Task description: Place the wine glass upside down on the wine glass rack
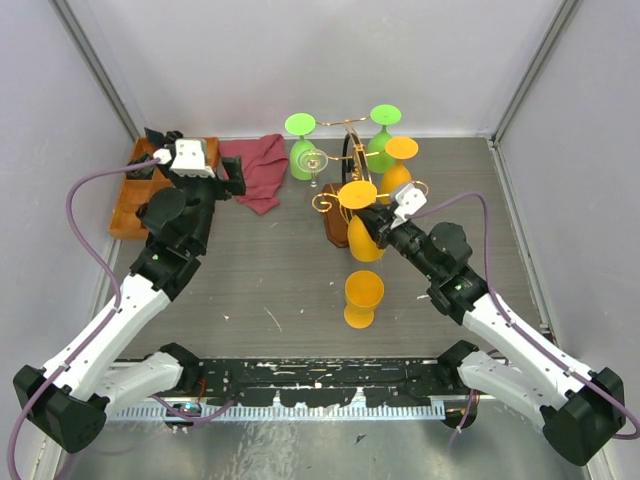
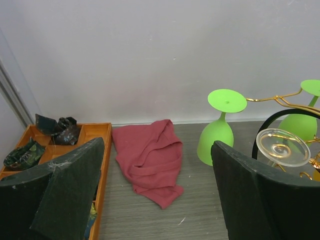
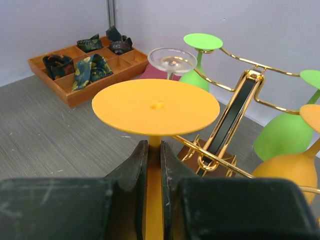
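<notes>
A grey table (image 1: 260, 280), seen from above, with two robot arms reaching in from its near edge.

The right gripper (image 1: 378, 218) holds an orange wine glass (image 1: 362, 238) upside down, its round foot on top and its bowl hanging below. From the right wrist camera, the two dark fingers (image 3: 135, 165) are pressed together on the thin orange stem just under the foot, one on each side, and the flat orange disc spreads out above the fingertips.

The glass is at the near left side of the rack (image 1: 345, 160), a gold wire stand with curled arms, a dark arched post and a brown wooden base. A gold wire arm (image 3: 210, 157) runs away from the stem just below the foot. I cannot tell whether the foot rests on that wire.

The rack already carries other upside-down glasses: two green glasses (image 1: 300, 150), one on each far side, one more orange glass (image 1: 398, 168) on the right, and a clear glass (image 1: 315, 160) on the left.

A second loose orange glass (image 1: 363, 298) is on the table in front of the rack, apart from both grippers.

The left gripper (image 1: 232, 185) is off to the left, well away from the held glass. Its fingers (image 2: 65, 185) stand wide apart with nothing between them, above a crumpled red cloth (image 2: 150, 160) and beside an orange-brown wooden tray (image 2: 102, 150) with compartments.
</notes>
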Tool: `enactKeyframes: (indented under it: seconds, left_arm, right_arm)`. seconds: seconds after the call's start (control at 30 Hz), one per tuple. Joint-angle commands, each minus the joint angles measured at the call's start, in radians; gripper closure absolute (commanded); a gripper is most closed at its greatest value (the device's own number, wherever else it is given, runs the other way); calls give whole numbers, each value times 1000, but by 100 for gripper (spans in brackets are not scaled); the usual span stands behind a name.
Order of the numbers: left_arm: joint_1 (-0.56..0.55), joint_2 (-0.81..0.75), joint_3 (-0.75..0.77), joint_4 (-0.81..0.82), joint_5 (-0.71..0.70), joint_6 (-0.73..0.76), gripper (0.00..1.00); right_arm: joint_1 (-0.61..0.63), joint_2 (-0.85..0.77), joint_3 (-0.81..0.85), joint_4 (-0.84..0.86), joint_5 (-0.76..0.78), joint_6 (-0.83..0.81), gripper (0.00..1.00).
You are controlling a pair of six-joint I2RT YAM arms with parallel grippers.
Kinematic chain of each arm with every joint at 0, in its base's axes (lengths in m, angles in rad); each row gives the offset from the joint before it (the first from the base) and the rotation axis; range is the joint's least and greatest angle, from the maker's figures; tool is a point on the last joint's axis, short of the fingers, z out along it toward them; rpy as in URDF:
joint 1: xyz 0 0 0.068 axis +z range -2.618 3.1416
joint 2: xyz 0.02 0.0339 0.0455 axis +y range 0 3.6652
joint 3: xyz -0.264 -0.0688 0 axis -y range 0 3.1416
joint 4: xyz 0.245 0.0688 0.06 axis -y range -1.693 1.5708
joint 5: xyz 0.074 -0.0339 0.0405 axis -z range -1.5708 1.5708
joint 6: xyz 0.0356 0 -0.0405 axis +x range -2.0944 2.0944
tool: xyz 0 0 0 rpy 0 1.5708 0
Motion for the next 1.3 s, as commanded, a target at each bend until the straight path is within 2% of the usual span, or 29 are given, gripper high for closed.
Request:
enactKeyframes:
  seconds: [0.0,0.47,1.27]
  left_arm:
    - [4,-25,-25,39,-11,-12,6]
    - [5,-18,-37,54,-26,9,7]
    - [4,-4,-56,81,-42,33,6]
  right_arm:
    - [5,9,-26,146,-19,5,99]
    - [6,147,-23,294,-16,44,99]
    - [27,342,19,428,-57,91,99]
